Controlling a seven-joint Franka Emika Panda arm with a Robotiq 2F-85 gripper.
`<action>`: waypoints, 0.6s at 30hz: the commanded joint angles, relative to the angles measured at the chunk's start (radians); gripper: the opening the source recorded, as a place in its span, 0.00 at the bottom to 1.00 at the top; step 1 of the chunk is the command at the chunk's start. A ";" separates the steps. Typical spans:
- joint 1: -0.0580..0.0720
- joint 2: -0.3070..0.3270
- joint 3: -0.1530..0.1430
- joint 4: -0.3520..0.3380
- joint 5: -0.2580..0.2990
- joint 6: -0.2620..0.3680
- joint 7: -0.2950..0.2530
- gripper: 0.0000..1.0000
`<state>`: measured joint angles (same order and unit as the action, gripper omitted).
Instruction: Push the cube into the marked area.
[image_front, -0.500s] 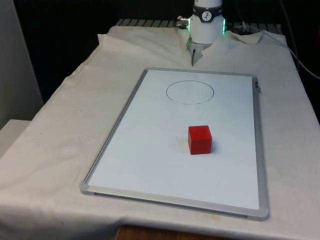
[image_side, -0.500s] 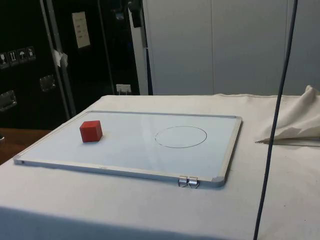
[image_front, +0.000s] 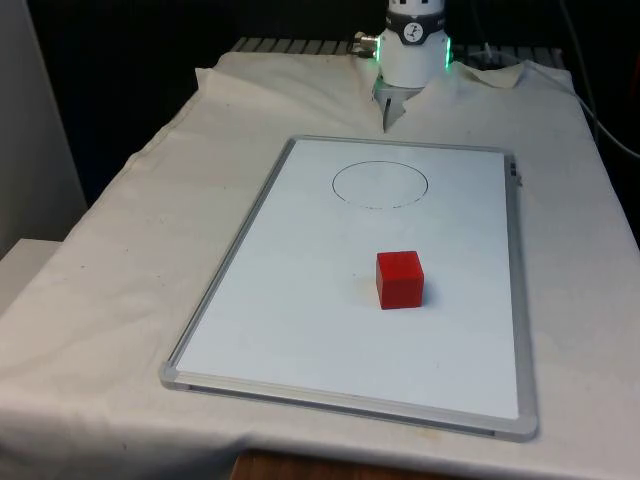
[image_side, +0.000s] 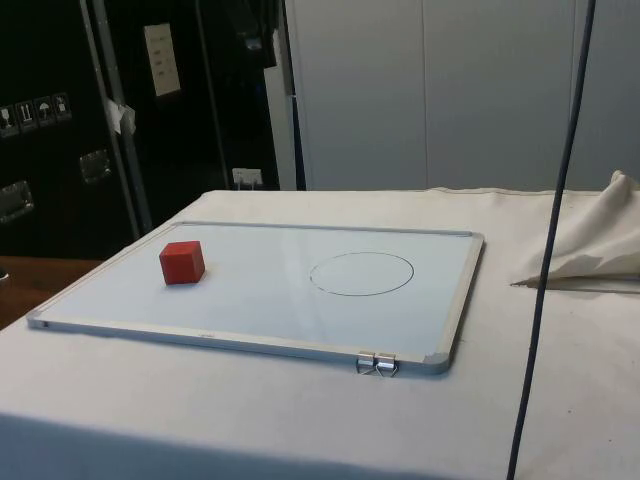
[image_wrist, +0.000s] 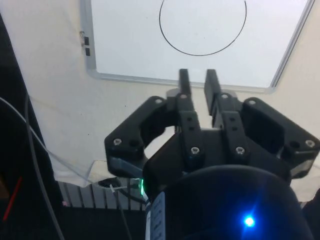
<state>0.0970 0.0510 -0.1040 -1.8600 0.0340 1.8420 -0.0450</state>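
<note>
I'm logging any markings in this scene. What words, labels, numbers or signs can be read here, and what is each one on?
No text reads clearly.
Paper notice on the dark cabinet: printed lines, too small to read.
Handling pictograms on the cabinet: symbols, no legible words.
Whiteboard: a drawn circle, no writing.
Cube: no marking.

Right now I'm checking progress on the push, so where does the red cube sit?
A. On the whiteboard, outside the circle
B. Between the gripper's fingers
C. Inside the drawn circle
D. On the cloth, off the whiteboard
A. The red cube rests on the whiteboard, clear of the drawn circle, which has nothing in it, while the gripper hangs over the cloth beyond the board's far edge.
</note>
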 joint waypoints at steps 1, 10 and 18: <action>0.000 0.000 0.000 0.000 0.000 0.000 0.000 0.19; 0.000 0.026 0.020 0.043 0.001 0.017 0.013 0.00; 0.003 0.120 0.042 0.166 0.016 0.018 0.027 0.00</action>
<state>0.0970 0.1670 -0.0620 -1.6980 0.0460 1.8610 -0.0230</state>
